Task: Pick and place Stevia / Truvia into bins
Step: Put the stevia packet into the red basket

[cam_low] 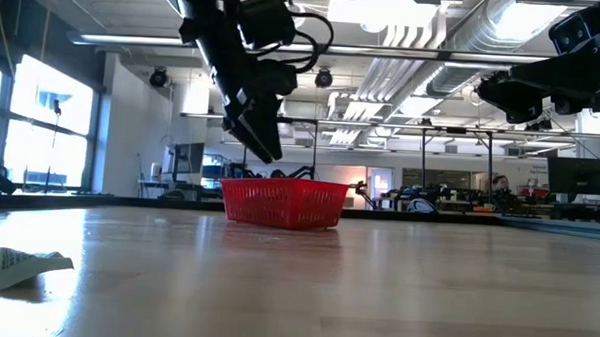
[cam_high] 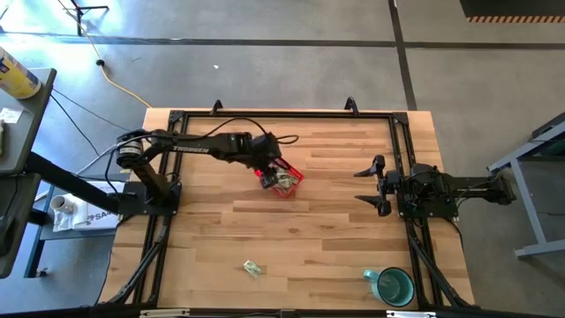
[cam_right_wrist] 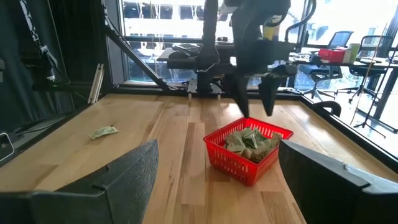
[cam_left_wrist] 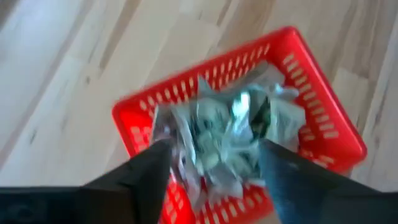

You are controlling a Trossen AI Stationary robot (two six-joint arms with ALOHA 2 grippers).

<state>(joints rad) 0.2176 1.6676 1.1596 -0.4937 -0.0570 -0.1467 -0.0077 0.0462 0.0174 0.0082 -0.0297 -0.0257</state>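
Observation:
The red mesh basket [cam_high: 283,180] stands on the table's far half, heaped with pale green and white packets [cam_left_wrist: 230,134]. My left gripper [cam_left_wrist: 214,165] hangs open just above the basket, fingers pointing down over the heap and holding nothing; the right wrist view shows its fingertips [cam_right_wrist: 255,102] clear of the rim. One loose packet [cam_high: 252,267] lies flat near the table's near edge, also seen in the low view [cam_low: 16,264] and the right wrist view [cam_right_wrist: 103,132]. My right gripper [cam_high: 371,185] waits open at the table's right side.
A teal mug [cam_high: 393,285] stands at the near right corner. Black frame rails [cam_high: 282,116] run along the table's far, left and right edges. Bare wood lies between the basket and the loose packet.

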